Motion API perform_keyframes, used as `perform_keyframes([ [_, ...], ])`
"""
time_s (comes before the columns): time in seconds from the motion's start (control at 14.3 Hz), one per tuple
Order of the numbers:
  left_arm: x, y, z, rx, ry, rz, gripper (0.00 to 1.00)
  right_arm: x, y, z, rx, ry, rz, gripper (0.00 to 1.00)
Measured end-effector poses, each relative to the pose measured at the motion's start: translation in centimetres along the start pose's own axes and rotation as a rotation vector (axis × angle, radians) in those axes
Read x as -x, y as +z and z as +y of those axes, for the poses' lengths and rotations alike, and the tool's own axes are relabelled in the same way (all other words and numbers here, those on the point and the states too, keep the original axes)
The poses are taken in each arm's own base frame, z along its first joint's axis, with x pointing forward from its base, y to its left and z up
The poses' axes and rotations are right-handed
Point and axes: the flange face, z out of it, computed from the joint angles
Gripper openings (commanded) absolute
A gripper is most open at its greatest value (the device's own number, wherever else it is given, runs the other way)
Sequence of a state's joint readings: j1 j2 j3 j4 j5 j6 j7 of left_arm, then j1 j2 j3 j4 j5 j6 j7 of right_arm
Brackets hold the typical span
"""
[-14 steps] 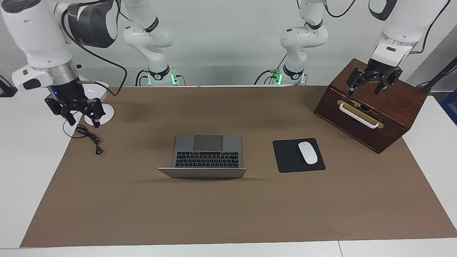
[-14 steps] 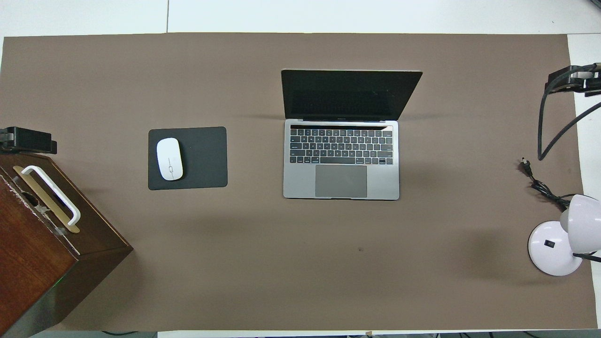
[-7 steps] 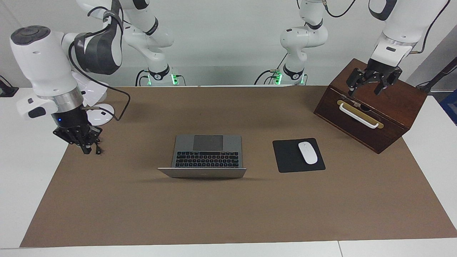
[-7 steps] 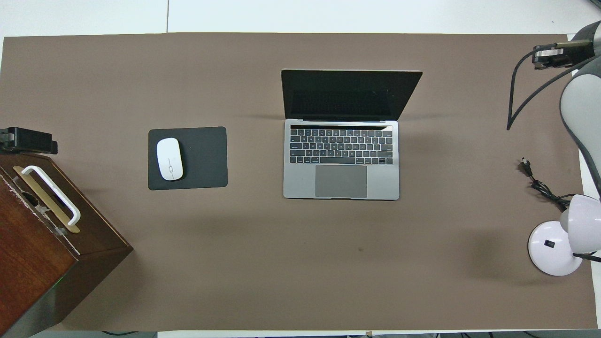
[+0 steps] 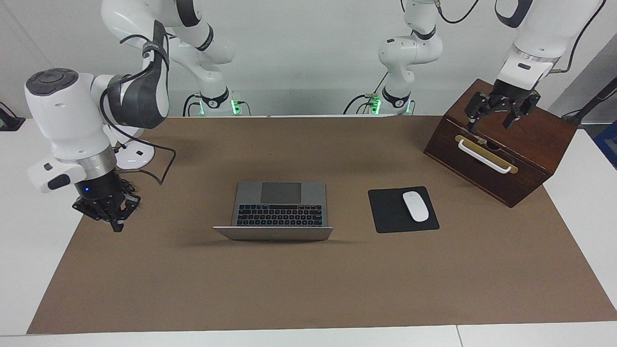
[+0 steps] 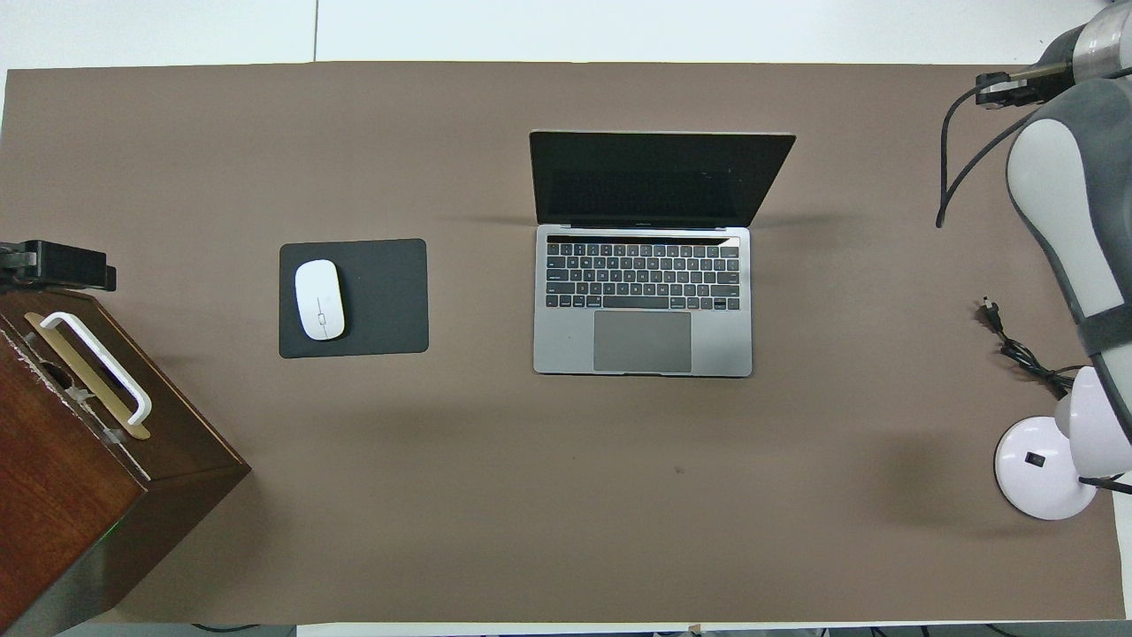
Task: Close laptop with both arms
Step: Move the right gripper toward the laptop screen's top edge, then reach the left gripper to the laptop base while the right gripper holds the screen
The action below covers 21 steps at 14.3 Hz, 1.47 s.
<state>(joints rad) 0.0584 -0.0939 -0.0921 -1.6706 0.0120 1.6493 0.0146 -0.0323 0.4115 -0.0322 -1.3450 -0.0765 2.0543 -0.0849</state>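
Observation:
The silver-grey laptop (image 5: 279, 208) (image 6: 643, 296) stands open in the middle of the brown mat, its dark screen tilted back away from the robots. My right gripper (image 5: 115, 225) hangs low over the mat's edge toward the right arm's end of the table, well apart from the laptop, shut with nothing in it. In the overhead view that gripper shows near the top right corner. My left gripper (image 5: 489, 124) (image 6: 55, 265) hovers open over the wooden box, empty and far from the laptop.
A black mouse pad (image 5: 388, 212) with a white mouse (image 5: 415, 206) lies beside the laptop toward the left arm's end. The brown wooden box (image 5: 525, 154) with a white handle stands there too. A white lamp (image 6: 1044, 469) and a black cable (image 6: 1017, 349) sit near the right arm.
The right arm has swung away from the robots and lower, over the mat's edge, and its gripper has shut. The left gripper has barely moved.

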Motion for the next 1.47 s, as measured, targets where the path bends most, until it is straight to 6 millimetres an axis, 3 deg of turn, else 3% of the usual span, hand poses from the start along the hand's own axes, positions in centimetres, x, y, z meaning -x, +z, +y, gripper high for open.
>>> perform_keyframes([
  [0.28,0.0,0.0,0.5,0.000,0.009,0.001,1.00,-2.1,2.3,-0.2,0.005,-0.004,0.021,0.00],
  [0.49,0.0,0.0,0.5,0.000,0.009,-0.002,1.00,-3.7,4.4,-2.1,0.000,-0.029,0.056,0.00],
  [0.63,0.0,0.1,0.5,0.000,0.009,-0.004,1.00,-4.2,5.2,-4.3,-0.011,-0.033,0.060,0.00],
  [0.91,0.0,0.1,0.6,0.000,0.011,-0.004,1.00,-4.3,4.9,-11.6,-0.047,0.044,0.061,0.00],
  [0.98,0.0,0.1,0.7,0.000,0.015,0.000,0.93,-4.3,4.9,-13.1,-0.055,0.068,0.060,0.00],
  [1.12,-0.2,0.4,1.2,0.000,0.025,0.017,0.49,-4.1,5.1,-14.5,-0.061,0.107,0.052,0.00],
  [1.19,-0.3,0.9,1.8,0.001,0.037,0.032,0.20,-4.0,5.3,-14.8,-0.062,0.123,0.047,0.00],
  [1.26,-0.3,1.7,2.6,0.001,0.050,0.045,0.00,-3.9,5.5,-15.2,-0.064,0.141,0.042,0.00],
  [1.47,1.2,3.8,5.3,0.001,0.101,0.029,0.00,-3.4,6.1,-17.4,-0.071,0.166,0.026,0.00],
])
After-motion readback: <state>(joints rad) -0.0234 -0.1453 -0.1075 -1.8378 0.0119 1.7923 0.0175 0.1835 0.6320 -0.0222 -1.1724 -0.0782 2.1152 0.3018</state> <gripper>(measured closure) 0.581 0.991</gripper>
